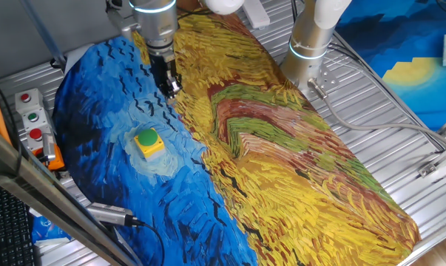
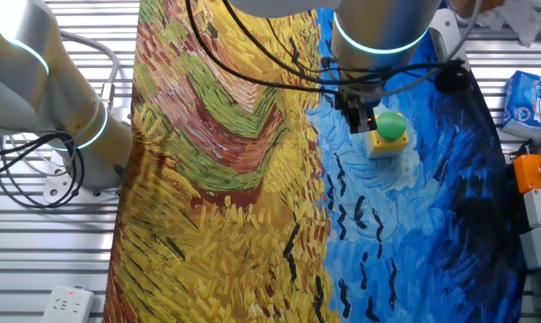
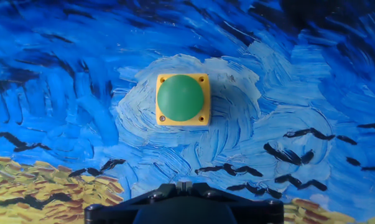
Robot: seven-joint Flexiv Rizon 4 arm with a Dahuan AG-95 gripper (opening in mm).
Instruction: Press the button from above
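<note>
- The pincer (image 1: 170, 87) hangs in the upper left of one fixed view, above the painted cloth (image 1: 282, 148); its fingers are closed.
- The button (image 1: 148, 138) sits below-left of it, untouched, upper-centre in the hand view.
- A grey control box (image 1: 32, 118) lies at the far left edge.

The button (image 1: 148, 140) sits on the blue part of a painted cloth (image 1: 282, 148). The gripper (image 1: 169, 86) hangs above the cloth, apart from the button. A grey control box (image 1: 32, 122) lies at the left.

Opposite side views; overhead hand view.
</note>
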